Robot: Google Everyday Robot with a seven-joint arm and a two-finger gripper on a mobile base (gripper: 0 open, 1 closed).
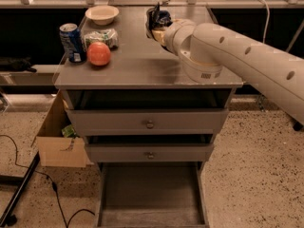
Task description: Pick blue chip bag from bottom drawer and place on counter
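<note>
The blue chip bag [159, 19] is held over the back middle of the counter [142, 65], dark navy with pale edges. My gripper [156, 23] is shut on the blue chip bag, at the end of the white arm [237, 56] that reaches in from the right. The bag does not touch the counter. The bottom drawer [151, 194] is pulled out at the foot of the cabinet and its grey floor is bare.
On the counter's left stand a blue soda can [71, 42], a red apple [99, 53], a green-and-white packet [100, 36] and a white bowl [102, 14]. Two upper drawers with round knobs [149, 124] are slightly open. A cardboard box [59, 137] and a cable lie on the floor at left.
</note>
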